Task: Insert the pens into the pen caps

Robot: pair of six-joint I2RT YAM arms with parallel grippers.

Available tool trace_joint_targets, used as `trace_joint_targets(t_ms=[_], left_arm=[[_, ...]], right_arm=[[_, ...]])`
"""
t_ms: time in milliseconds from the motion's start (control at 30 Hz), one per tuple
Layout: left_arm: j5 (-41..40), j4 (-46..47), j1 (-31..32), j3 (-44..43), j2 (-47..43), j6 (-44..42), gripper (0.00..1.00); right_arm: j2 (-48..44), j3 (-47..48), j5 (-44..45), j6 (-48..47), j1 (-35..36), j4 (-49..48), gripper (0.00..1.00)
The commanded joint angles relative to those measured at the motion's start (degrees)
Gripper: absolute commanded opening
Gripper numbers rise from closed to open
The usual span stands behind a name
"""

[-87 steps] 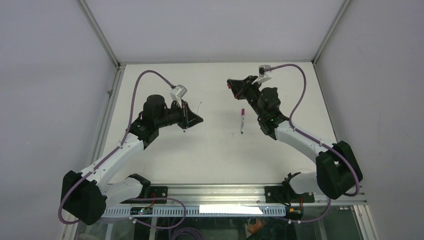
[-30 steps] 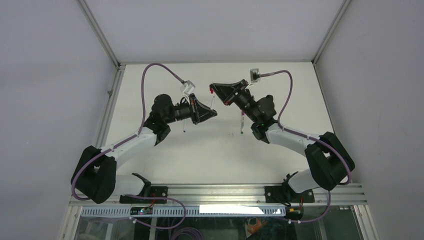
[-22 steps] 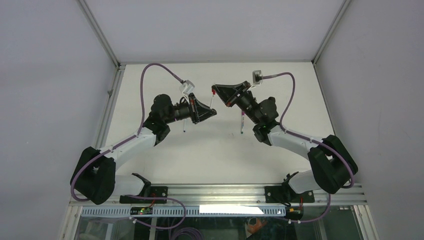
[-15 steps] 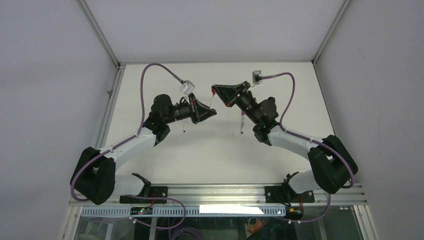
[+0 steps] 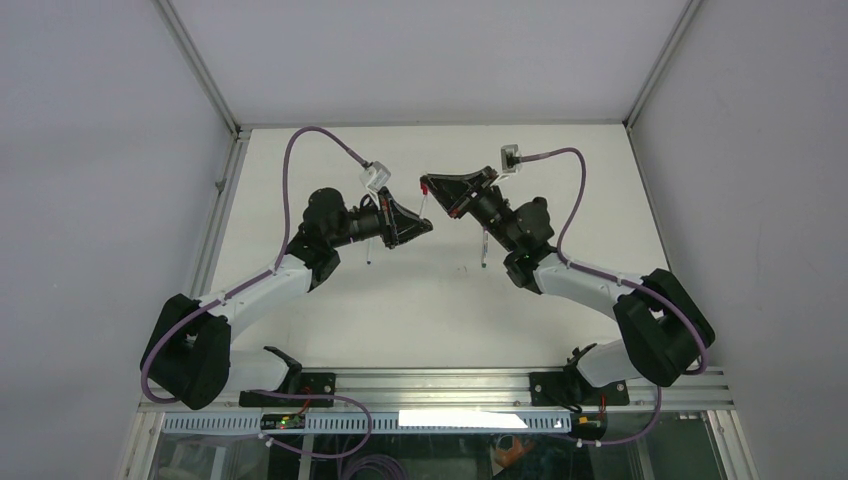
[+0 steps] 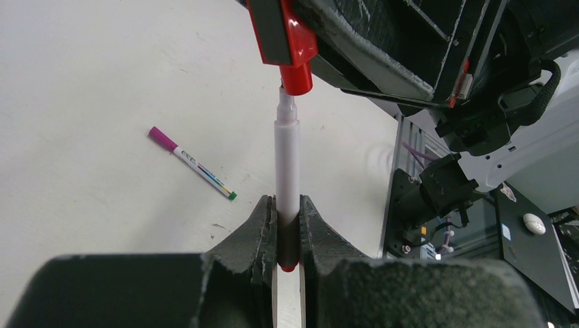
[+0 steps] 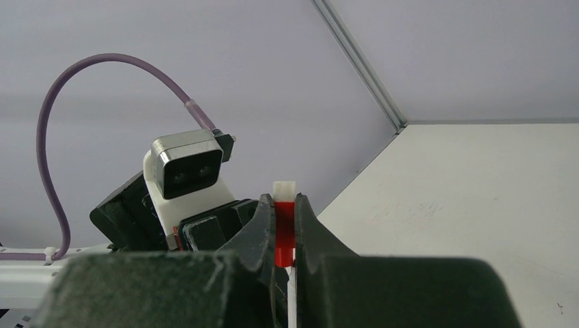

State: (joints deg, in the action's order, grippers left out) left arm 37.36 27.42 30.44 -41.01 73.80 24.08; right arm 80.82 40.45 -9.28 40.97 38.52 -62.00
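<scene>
The white pen [image 6: 287, 160] was clamped in the left gripper [image 6: 287, 205] and held above the table [image 6: 82, 89]. Its tip was set at the mouth of the red cap [image 6: 296, 76], which was clamped in the right gripper [image 7: 285, 203].

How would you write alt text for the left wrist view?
The left claw grips a white pen, its tip at the mouth of a red cap held by the right claw. To the left, a magenta-capped pen lies on the white table.
</scene>
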Motion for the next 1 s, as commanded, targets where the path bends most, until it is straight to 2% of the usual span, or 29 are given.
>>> trace_joint_targets(t_ms=[0,367,967], left_arm=[[-1.08,2.35,0.68,-2.14,-1.73,-2.10,0.00],[-0.75,2.29,0.68,-2.36,-1.35,-1.82,0.00],[-1.83,0.68,0.68,-2.49,-2.27,-2.96,0.00]], right_arm=[[0.55,-0.55,1.96,-1.87,0.32,-3.06,0.00],[1.18,0.00,3.58,-4.17,0.23,-5.50,0.00],[-0.51,-3.26,2.30,-0.71,1.52,-4.69,0.00]])
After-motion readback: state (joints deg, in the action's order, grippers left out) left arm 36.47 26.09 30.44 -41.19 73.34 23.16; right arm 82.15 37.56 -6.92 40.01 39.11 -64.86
